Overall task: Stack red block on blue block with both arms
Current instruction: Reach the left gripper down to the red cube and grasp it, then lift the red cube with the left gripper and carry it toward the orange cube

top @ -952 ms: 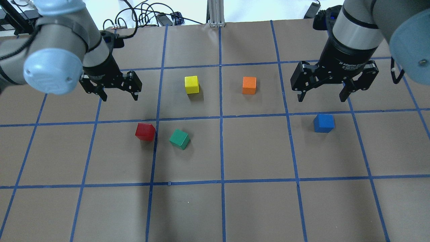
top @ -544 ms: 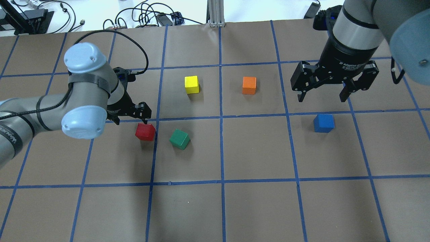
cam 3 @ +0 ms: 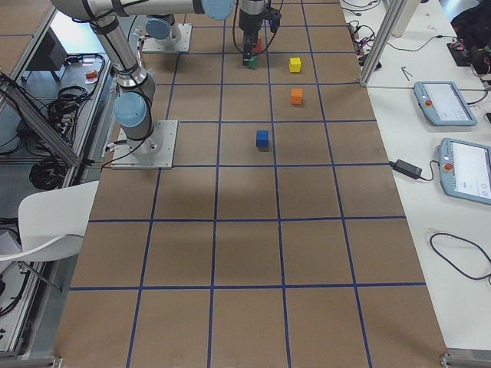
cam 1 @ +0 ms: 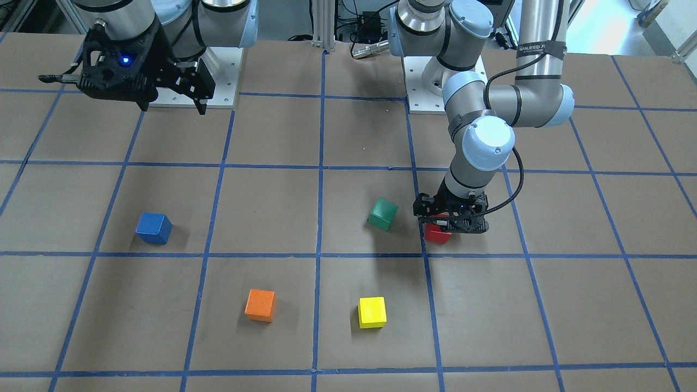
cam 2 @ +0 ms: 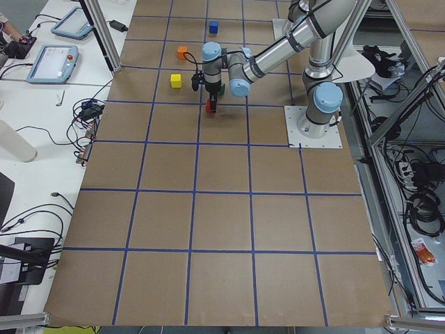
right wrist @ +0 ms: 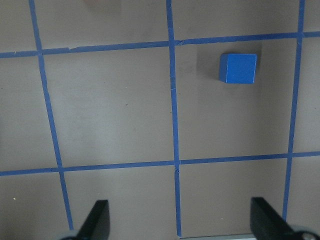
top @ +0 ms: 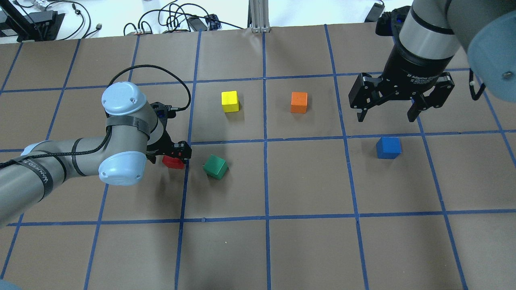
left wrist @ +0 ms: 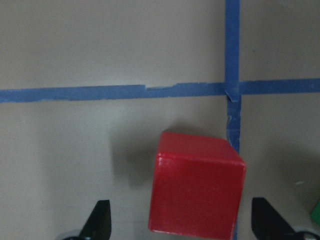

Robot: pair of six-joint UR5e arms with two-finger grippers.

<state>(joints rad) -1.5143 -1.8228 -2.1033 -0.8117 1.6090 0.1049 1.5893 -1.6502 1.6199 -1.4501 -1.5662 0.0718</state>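
The red block [top: 173, 162] lies on the table left of centre, but right of centre in the front view [cam 1: 437, 234]. My left gripper [top: 174, 154] is low over it and open. In the left wrist view the red block [left wrist: 197, 185] sits between the two fingertips [left wrist: 101, 220], nearer the right one, with a gap on each side. The blue block [top: 388, 147] lies on the right, also in the right wrist view [right wrist: 238, 68]. My right gripper [top: 385, 114] hangs open and empty, high and behind the blue block.
A green block [top: 215, 166] lies tilted just right of the red block. A yellow block [top: 229, 101] and an orange block [top: 298, 102] lie farther back near the centre. Blue tape lines grid the brown table [top: 306, 249].
My left arm has swung forward and down, and its open gripper has come from behind the red block to straddle it. The right arm and all blocks have not moved.
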